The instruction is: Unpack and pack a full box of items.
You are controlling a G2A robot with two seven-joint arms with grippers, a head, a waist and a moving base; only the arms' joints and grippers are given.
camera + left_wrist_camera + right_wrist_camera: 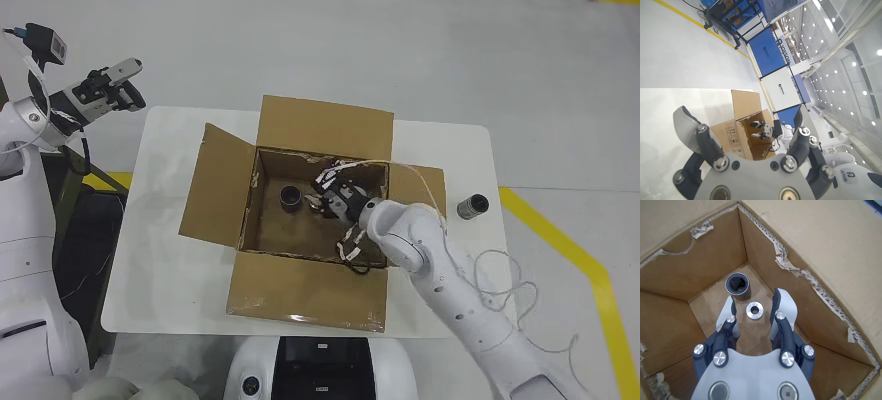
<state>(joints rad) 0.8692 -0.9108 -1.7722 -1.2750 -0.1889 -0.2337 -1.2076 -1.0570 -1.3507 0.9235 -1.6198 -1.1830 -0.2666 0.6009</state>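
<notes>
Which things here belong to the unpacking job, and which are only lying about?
For the job: cardboard box, black cylinder and silver ring inside it, second cylinder on the table, open right gripper.
Only about: yellow floor line, blue panels.

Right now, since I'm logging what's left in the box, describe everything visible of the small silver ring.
The silver ring is a short, thick-walled piece of bright bare metal with a round centre hole. It lies hole-up on the box floor, close beside the dark sleeve, framed by the right gripper's open fingers, which do not touch it.
</notes>
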